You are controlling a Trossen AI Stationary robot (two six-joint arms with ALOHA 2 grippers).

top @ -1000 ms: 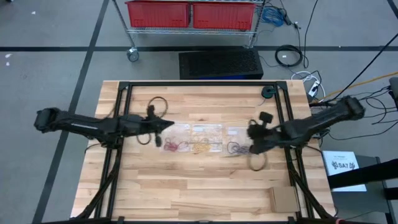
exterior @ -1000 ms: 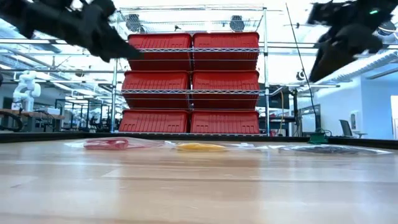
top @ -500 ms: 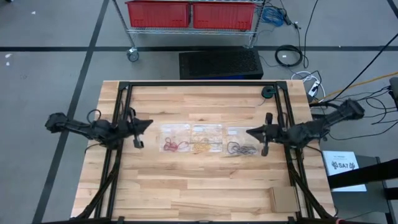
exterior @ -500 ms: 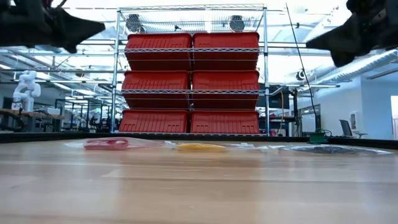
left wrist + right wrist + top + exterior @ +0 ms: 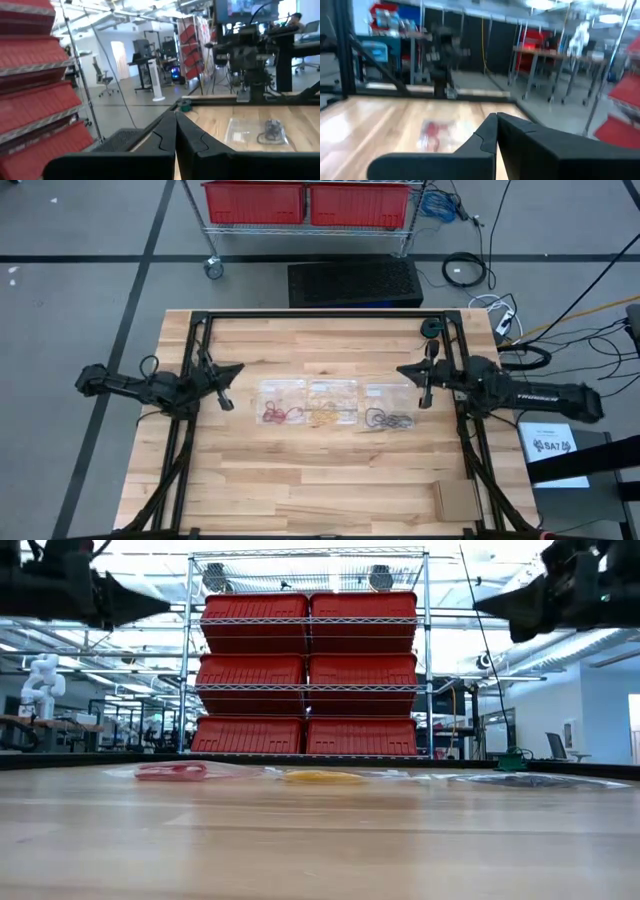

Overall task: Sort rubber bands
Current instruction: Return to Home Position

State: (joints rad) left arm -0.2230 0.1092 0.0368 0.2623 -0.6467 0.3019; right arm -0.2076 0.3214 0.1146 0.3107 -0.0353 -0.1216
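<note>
The rubber bands lie in three heaps in the middle of the table, each on or in a clear bag: red [image 5: 282, 414], yellow-tan [image 5: 325, 416] and black [image 5: 388, 420]. The low view shows them as flat red [image 5: 172, 771], yellow [image 5: 322, 777] and dark [image 5: 535, 780] patches. My left gripper [image 5: 240, 368] hovers shut and level left of the red heap, pointing toward it. My right gripper [image 5: 400, 370] hovers shut and level right of the black heap. Each wrist view shows its two fingers pressed together, the left [image 5: 175, 117] and the right [image 5: 497, 116], with nothing between them.
Black frame rails [image 5: 200, 380] run along the table's left, right and far sides. A small cardboard piece [image 5: 455, 500] lies near the front right corner, and a dark round object [image 5: 431, 329] at the far right. A rack of red bins [image 5: 310, 202] stands beyond the far edge.
Both arms have drawn back from the heaps, the left gripper toward the table's left edge, the right arm folding back toward the right edge. The right gripper has tipped up from pointing down over the black heap to level. Both have stayed shut. The heaps lie unmoved.
</note>
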